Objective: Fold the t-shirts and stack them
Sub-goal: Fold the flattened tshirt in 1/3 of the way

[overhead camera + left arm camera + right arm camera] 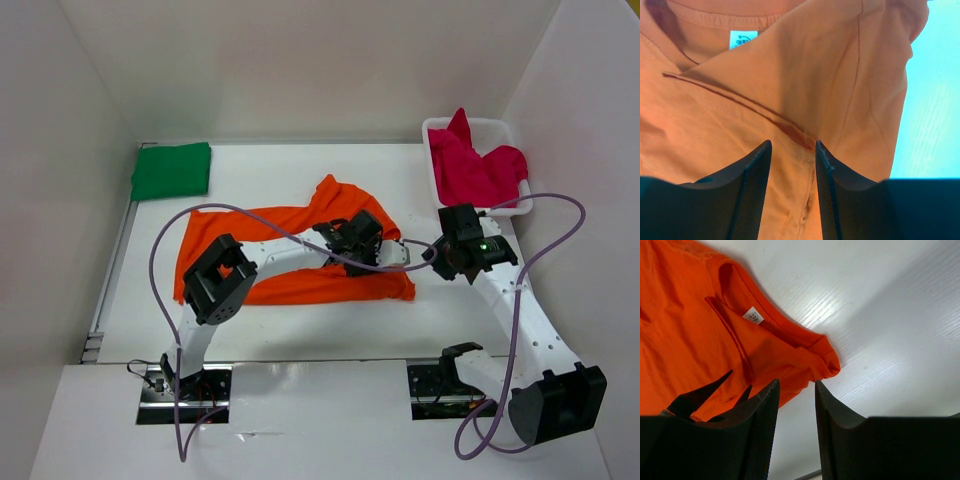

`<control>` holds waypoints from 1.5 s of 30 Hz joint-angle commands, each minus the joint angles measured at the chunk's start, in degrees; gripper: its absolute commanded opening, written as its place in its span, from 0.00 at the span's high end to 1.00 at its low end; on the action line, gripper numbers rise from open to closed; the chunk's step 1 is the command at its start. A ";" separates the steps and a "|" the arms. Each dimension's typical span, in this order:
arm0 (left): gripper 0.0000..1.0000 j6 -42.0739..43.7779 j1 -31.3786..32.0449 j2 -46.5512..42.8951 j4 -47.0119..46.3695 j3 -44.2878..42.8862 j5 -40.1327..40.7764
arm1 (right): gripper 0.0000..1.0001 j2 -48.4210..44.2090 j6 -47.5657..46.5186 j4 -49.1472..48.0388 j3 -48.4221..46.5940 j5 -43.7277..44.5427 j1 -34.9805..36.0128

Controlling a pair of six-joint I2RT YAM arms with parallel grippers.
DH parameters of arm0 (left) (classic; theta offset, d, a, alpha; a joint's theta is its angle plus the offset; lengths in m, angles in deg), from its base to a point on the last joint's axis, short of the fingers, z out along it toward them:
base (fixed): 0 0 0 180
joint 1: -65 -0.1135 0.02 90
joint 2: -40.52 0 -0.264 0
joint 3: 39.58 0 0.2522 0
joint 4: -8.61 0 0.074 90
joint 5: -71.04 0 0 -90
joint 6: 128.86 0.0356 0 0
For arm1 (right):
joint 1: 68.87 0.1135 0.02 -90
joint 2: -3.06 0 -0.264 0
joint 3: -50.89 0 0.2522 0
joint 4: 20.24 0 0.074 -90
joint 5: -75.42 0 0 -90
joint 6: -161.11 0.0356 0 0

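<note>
**Orange shirt under both grippers; fingers apart on each**

Left gripper (791,147): two black, tapered fingers with finely cross-hatched inner faces, set apart by a narrow gap. The tips sit low over the orange t-shirt (850,75), either side of a raised, stitched hem fold that runs diagonally across the cloth. Whether the tips touch the fabric cannot be told. The cloth is a soft, matt knit, creased in shallow ridges. The ribbed collar (715,20) lies just beyond, with a small white-and-blue neck label (743,39) inside it.

Right gripper (796,385): the same black fingers, likewise parted, with nothing between them. The gap shows bare white table (880,330) with a faint lined grain. The shirt's bunched, rounded sleeve end lies just to one side of the fingers.

From the overhead view, the orange shirt lies spread and rumpled at mid-table, with one point of cloth lifted towards the far side. The left arm reaches across it.

The green t-shirt (172,170) is a flat, folded rectangle at the far left corner. The magenta-red t-shirt (475,170) is heaped loosely in a white basket (495,127) at far right, spilling over its rim.
</note>
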 commanded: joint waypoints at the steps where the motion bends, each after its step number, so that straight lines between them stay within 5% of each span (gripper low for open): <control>1: 0.52 0.93 -0.06 0.97 0.78 -1.48 -1.56 | 0.60 -0.10 -0.40 -0.72 0.30 0.59 -0.17; 10: 0.54 1.99 -0.06 2.55 0.78 -0.33 0.02 | 0.60 -0.62 -0.40 -0.72 0.30 0.59 -0.17; 19: 0.95 1.46 -0.06 3.17 0.78 0.19 2.48 | 0.60 -0.63 -0.40 -0.72 0.30 0.59 -0.17; 25: 1.00 -2.93 -4.96 2.12 1.57 -1.91 0.99 | 0.60 -0.63 -0.40 -0.72 0.30 0.59 -0.17; 37: 0.97 -8.99 -13.07 1.94 3.33 -3.59 -3.32 | 0.60 -0.63 -0.92 -1.25 0.30 0.06 -0.17; 41: 0.83 -10.41 -15.43 1.94 3.33 -3.59 -2.09 | 0.60 -0.63 -0.92 -1.25 0.30 0.06 -0.17; 42: 0.70 -11.28 -16.14 2.46 3.33 -3.59 -1.13 | 0.60 -0.63 -0.92 -1.25 0.30 0.06 -0.17; 45: 0.52 -12.60 -16.67 1.77 3.33 -3.59 0.81 | 0.60 -0.10 -0.92 -1.25 0.30 -0.46 -0.17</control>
